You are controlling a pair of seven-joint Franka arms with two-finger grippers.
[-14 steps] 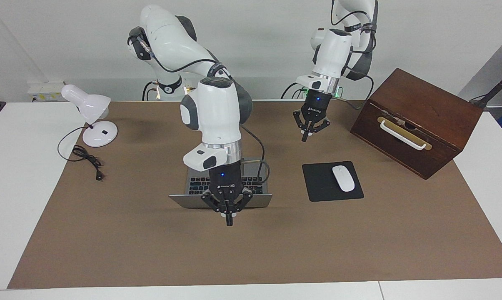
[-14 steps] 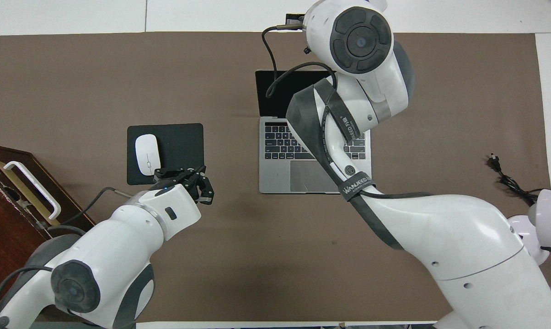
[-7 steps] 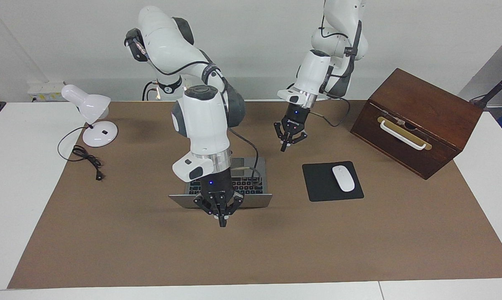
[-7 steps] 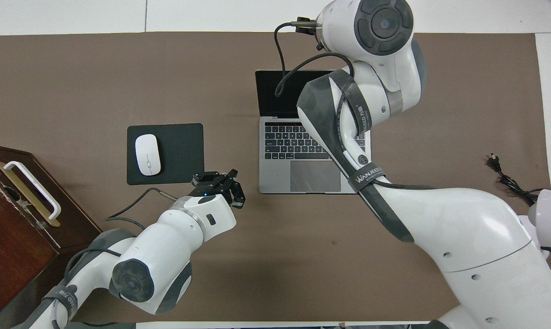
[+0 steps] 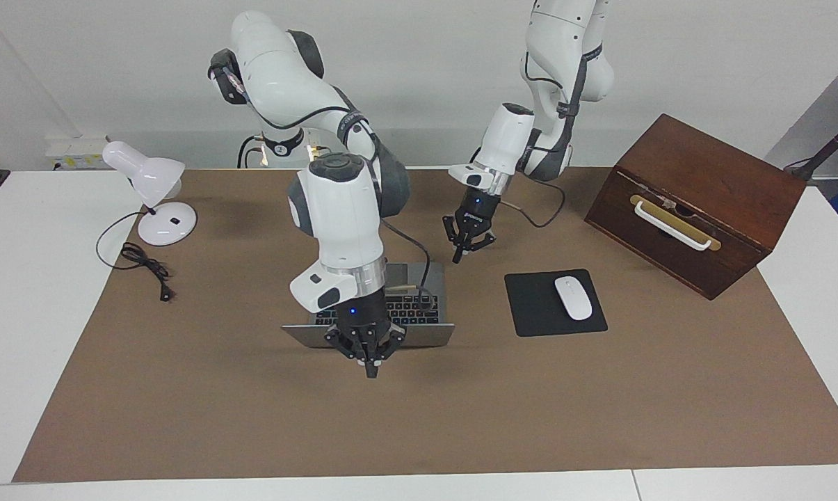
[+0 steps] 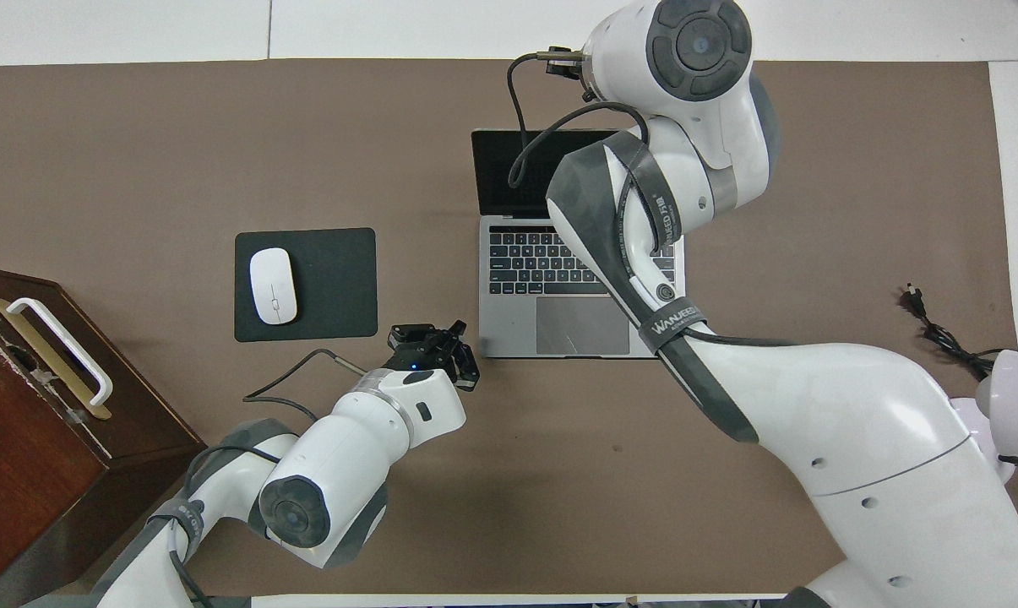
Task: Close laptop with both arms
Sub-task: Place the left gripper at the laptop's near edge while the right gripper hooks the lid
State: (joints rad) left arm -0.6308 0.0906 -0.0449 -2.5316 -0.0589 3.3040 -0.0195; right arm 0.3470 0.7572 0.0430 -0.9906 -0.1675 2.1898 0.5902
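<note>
The silver-grey laptop (image 5: 419,309) lies open on the brown mat, its dark screen (image 6: 496,177) tilted back away from the robots. My right gripper (image 5: 371,370) is shut and points down at a slant against the outer face of the lid (image 5: 432,335); I cannot tell whether it touches. In the overhead view the right arm's wrist hides it. My left gripper (image 5: 458,256) is shut on nothing. It hangs over the mat beside the laptop's base corner toward the left arm's end, and shows in the overhead view as the left gripper (image 6: 431,333) between laptop (image 6: 525,262) and mouse pad.
A black mouse pad (image 5: 530,306) with a white mouse (image 5: 573,298) lies beside the laptop toward the left arm's end. A brown wooden box (image 5: 697,202) with a white handle stands at that end. A white desk lamp (image 5: 151,198) and its cord (image 5: 144,268) are at the right arm's end.
The left arm has swung its shut gripper down and across toward the laptop's corner. The right gripper shifted slightly along the lid's back. The lid's angle looks unchanged.
</note>
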